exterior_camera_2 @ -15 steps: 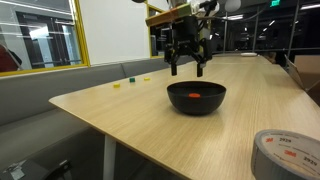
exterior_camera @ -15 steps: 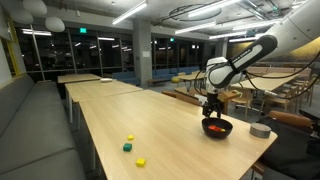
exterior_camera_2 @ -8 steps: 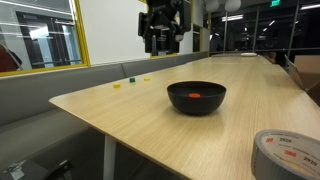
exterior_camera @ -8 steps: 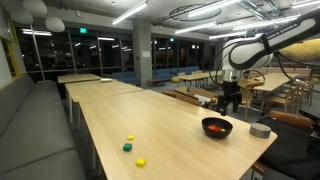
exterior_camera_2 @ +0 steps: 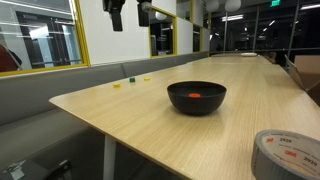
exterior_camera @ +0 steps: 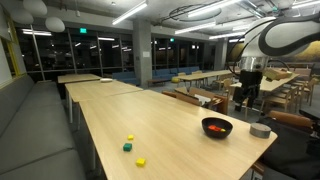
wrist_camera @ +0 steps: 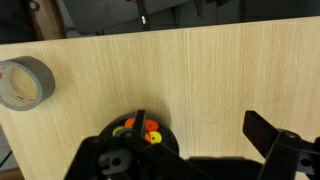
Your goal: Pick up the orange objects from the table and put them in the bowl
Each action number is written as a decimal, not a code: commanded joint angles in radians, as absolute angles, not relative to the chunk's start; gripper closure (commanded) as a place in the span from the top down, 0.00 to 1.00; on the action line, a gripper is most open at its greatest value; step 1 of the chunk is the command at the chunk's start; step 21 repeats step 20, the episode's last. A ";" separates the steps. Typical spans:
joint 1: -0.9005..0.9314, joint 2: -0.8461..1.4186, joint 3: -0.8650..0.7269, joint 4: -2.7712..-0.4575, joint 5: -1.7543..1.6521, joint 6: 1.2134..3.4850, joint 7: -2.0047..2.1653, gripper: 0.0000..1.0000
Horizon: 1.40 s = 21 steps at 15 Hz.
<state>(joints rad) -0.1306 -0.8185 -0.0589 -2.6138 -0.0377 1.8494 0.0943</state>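
Observation:
The black bowl (exterior_camera: 217,127) stands near the end of the light wood table (exterior_camera: 170,135). Orange pieces (exterior_camera_2: 196,94) lie inside the bowl (exterior_camera_2: 196,98). In the wrist view the bowl (wrist_camera: 167,143) is partly hidden behind the gripper body, and orange pieces (wrist_camera: 150,127) show in it beside a yellow one. My gripper (exterior_camera: 245,95) hangs high above and beyond the bowl, open and empty. It shows at the top of an exterior view (exterior_camera_2: 128,12), and its fingers (wrist_camera: 195,120) are spread wide in the wrist view. I see no orange piece on the table.
A grey tape roll (exterior_camera: 261,130) lies near the table corner, also shown in an exterior view (exterior_camera_2: 288,155) and the wrist view (wrist_camera: 22,82). Two yellow pieces (exterior_camera: 130,138) and a green block (exterior_camera: 127,147) lie mid-table. A bench runs along one side.
The gripper was just above the bowl. It has risen and swung away from it, staying open and empty. The bowl has not moved.

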 commanded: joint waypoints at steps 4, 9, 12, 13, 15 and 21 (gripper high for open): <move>-0.123 -1.007 -0.042 -2.697 0.000 1.816 0.119 1.00; -0.130 -0.995 -0.045 -2.701 -0.017 1.812 0.105 1.00; -0.130 -0.989 -0.045 -2.703 -0.017 1.812 0.105 1.00; -0.130 -0.987 -0.045 -2.703 -0.017 1.812 0.105 1.00; -0.130 -0.986 -0.045 -2.703 -0.017 1.812 0.105 1.00; -0.130 -0.986 -0.045 -2.703 -0.017 1.812 0.105 1.00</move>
